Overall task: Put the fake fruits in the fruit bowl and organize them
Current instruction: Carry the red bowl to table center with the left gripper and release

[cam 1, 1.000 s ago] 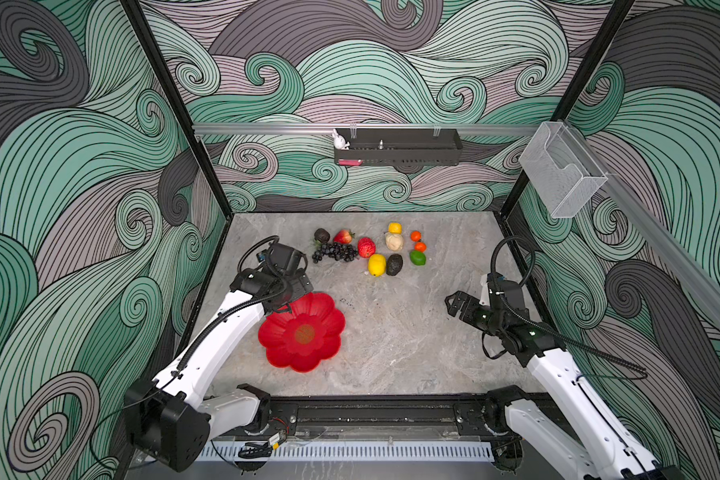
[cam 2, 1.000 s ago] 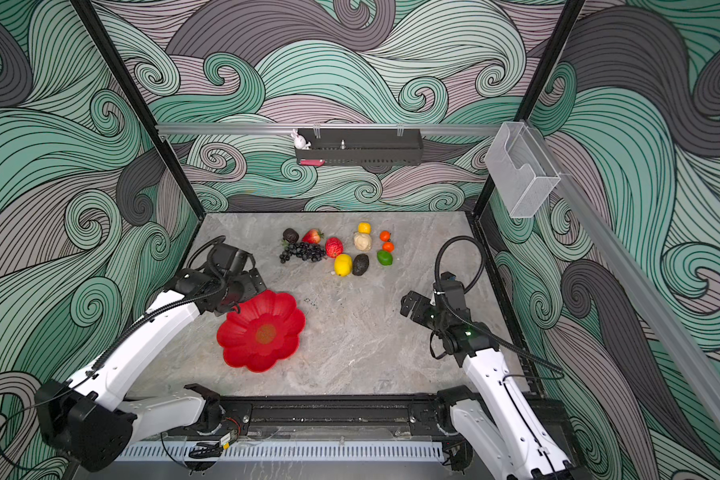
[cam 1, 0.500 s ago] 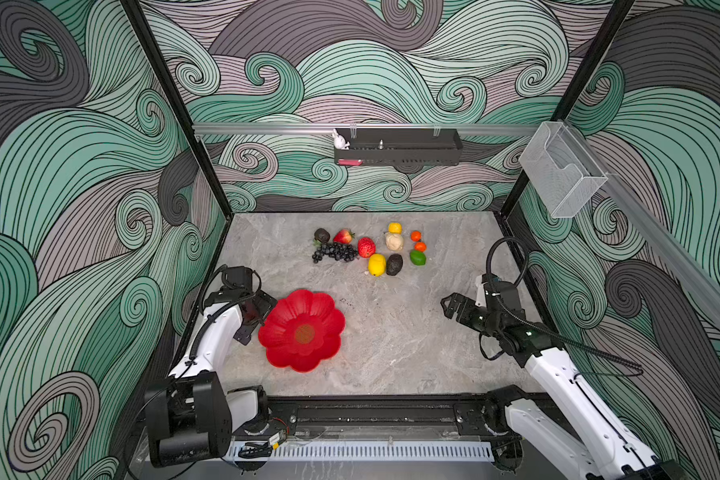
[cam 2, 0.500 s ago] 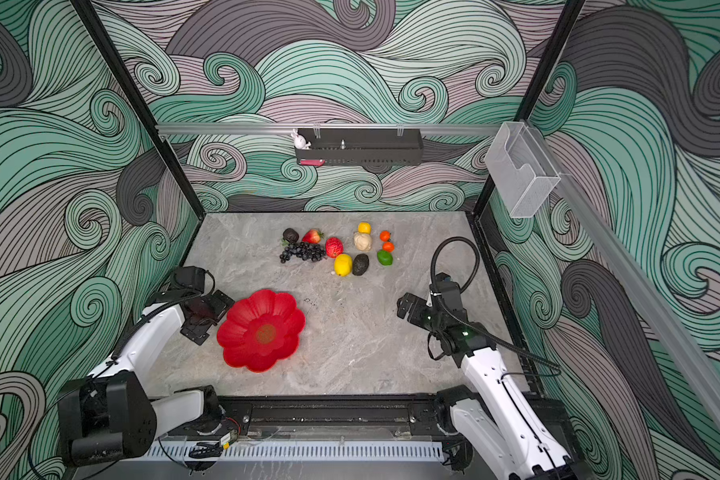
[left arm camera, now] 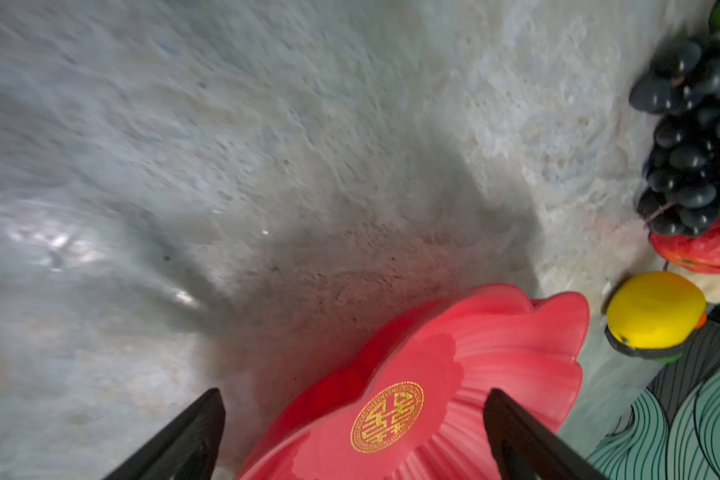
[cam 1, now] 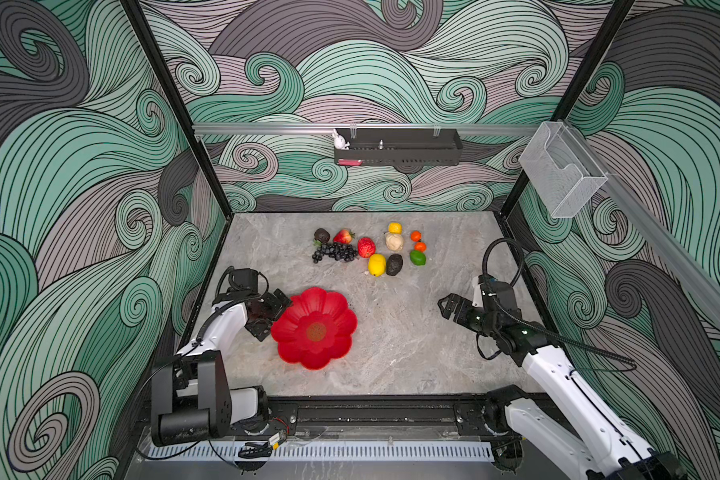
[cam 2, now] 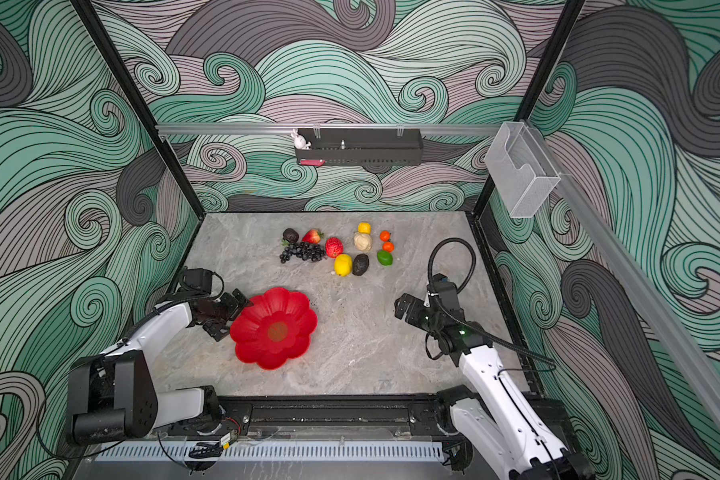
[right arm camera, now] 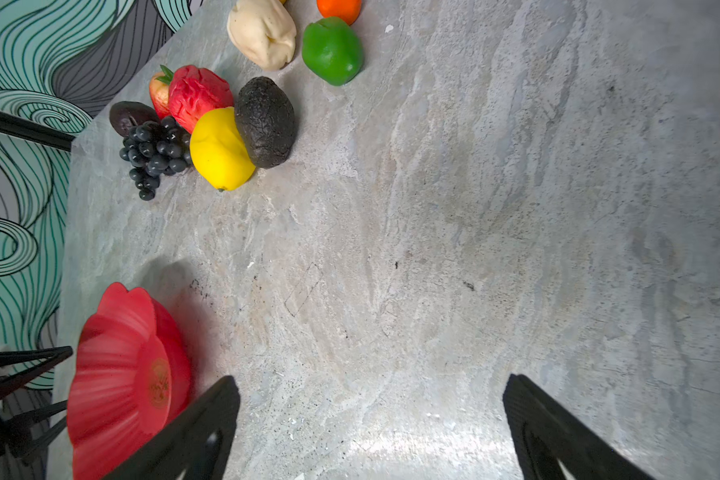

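Note:
The red scalloped fruit bowl (cam 1: 314, 328) (cam 2: 273, 328) sits empty at the front left of the table. My left gripper (cam 1: 273, 313) (cam 2: 230, 313) is open at its left rim, and in the left wrist view the bowl (left arm camera: 433, 374) lies between the spread fingers of the left gripper (left arm camera: 352, 399). The fake fruits lie in a cluster at the back: grapes (cam 1: 337, 251), strawberry (cam 1: 344, 237), red apple (cam 1: 366, 247), lemon (cam 1: 377, 264), avocado (cam 1: 394, 264), lime (cam 1: 417, 257), pear (cam 1: 393, 242). My right gripper (cam 1: 447, 305) (right arm camera: 371, 386) hangs open and empty over bare table at the right.
A black wall tray (cam 1: 398, 151) hangs on the back wall with a small white figure (cam 1: 340, 140) at its end. A clear bin (cam 1: 560, 178) is fixed to the right wall. A black rail (cam 1: 371, 413) runs along the table's front edge.
My left gripper swung from behind the bowl out to the left, then came in at the bowl's left rim. The bowl has slid slightly right. The right gripper barely moved.

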### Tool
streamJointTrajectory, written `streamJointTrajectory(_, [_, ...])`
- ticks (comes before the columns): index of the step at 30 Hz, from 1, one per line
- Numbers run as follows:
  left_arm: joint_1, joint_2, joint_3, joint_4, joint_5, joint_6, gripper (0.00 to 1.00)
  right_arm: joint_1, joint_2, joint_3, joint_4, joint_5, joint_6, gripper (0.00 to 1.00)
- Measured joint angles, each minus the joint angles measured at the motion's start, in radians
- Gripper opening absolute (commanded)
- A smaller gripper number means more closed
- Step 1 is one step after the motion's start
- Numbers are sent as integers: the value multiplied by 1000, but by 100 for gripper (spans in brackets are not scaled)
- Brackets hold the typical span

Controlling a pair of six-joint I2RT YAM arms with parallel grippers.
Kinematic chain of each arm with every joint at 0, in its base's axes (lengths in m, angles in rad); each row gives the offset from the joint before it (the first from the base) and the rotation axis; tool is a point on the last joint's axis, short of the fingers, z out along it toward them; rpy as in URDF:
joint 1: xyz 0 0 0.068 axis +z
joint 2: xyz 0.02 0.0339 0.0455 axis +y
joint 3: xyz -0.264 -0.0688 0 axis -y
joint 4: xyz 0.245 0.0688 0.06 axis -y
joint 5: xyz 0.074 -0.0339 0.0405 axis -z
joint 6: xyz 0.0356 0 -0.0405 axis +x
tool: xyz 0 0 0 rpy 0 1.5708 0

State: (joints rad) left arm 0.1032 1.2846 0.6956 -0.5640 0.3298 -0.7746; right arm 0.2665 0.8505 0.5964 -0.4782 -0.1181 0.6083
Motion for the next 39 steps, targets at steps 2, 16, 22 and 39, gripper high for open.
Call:
streamJointTrajectory(2, [-45, 0, -5, 14, 20, 0, 99, 0, 29, -9, 27, -29, 19, 100])
streamJointTrajectory(16, [-410, 113, 65, 121, -1, -92, 99, 94, 172, -24, 198, -145, 110, 100])
streamJointTrajectory(22, [-517, 216, 161, 163, -16, -120, 99, 128, 240, -37, 232, -172, 129, 100])
streamJointTrajectory(39, [-638, 328, 308, 126, -46, -99, 99, 133, 248, -26, 210, -165, 110, 100])
